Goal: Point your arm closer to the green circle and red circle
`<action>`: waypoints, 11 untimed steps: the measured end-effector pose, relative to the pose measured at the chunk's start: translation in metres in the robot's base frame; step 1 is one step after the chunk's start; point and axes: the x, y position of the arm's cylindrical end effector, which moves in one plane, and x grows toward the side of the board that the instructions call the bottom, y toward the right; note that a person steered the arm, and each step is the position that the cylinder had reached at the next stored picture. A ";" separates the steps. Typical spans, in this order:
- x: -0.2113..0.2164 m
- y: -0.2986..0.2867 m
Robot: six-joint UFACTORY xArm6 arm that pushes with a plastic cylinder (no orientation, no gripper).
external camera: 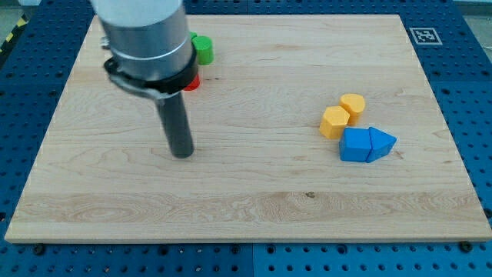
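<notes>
Wooden board (254, 192), pale and grained, filling most of the view, laid on a blue perforated table (461, 92). Small black-and-white marker tag (424, 35) at the board's top-right corner.

Arm's grey cylindrical housing (146, 38) next in size, looming at the view's top left, with the dark rod dropping from it. My tip (182, 155) planted on bare wood, left of centre. No jaws on this tool: a plain rod, nothing spread, nothing pinched, touching no block.

Blue cube (354, 145) and blue triangular block (381, 143) pressed side by side on the view's right, well apart from my tip. Just above them, yellow hexagonal block (334, 121) and yellow heart-shaped block, touching each other, the hexagonal one touching or nearly touching the blue cube's top edge.

Green circle (203, 49) near the board's top edge, a short bright-green cylinder, left part hidden behind the housing. Red circle (191, 81) just below it, only a thin red sliver showing past the housing's black collar; shape hardly made out. Both up and slightly to the view's right of my tip, with clear wood between. Whether green and red touch: cannot tell, housing in the way.
</notes>
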 end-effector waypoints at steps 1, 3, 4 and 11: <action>-0.014 0.014; -0.018 0.034; -0.038 0.070; -0.150 0.063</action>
